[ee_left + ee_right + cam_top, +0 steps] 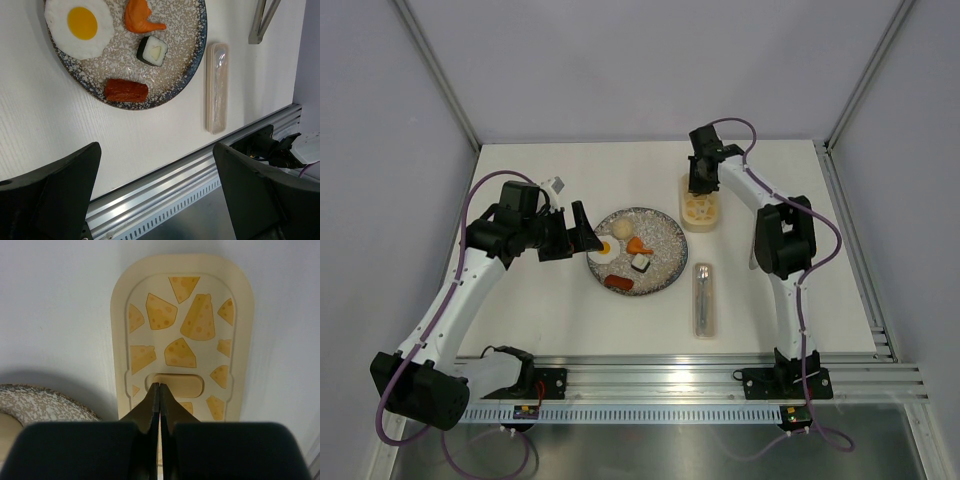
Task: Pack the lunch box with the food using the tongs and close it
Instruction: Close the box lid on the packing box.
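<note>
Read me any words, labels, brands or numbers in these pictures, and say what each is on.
No text can be read.
The lunch box lid shows only yellow cheese-wedge pictures, no words.
The clear cutlery case and the speckled plate show no print.
A small white tag on the left arm is too small to read.

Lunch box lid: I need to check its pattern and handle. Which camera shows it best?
The right wrist view: the lunch box lid nearly fills it, cheese pattern and raised centre tab clear, the shut fingers pointing at it. The top view shows it small, partly behind the right gripper. The left wrist view misses it.
</note>
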You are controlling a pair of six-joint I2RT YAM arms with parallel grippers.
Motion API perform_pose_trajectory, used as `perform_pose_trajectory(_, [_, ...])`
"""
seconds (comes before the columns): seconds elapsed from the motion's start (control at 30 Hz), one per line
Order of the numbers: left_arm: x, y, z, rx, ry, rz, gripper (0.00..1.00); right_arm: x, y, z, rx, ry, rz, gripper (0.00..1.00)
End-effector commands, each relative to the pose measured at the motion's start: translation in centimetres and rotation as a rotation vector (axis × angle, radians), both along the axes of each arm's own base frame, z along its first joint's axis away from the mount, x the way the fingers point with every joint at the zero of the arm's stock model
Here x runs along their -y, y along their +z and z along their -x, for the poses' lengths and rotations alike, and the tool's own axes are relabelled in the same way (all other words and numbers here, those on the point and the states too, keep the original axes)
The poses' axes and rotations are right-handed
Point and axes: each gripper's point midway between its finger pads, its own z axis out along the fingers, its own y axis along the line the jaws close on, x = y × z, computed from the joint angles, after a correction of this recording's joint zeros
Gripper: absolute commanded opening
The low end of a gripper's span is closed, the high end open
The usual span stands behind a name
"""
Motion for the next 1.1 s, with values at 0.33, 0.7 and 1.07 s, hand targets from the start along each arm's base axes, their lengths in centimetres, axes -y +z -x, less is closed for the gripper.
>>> perform_pose_trajectory(0.33, [0.4,1.1,-0.5,0.046,-0.008,0.034,0.98,-0.1,6.6,1.8,0.115,0.014,-0.059,0.0])
perform_pose_trajectory(0.7, [0.4,1.0,-0.3,0.045,-0.014,0.033,0.98,-0.6,-0.2,5.6,-0.037,0.023,-0.025,0.0])
perform_pose_trajectory(1.07, [0.2,0.9,-0.2,0.049,-0.006,0.03,0.98,0.2,10.6,-0.3,0.207,-0.006,0.021,0.0])
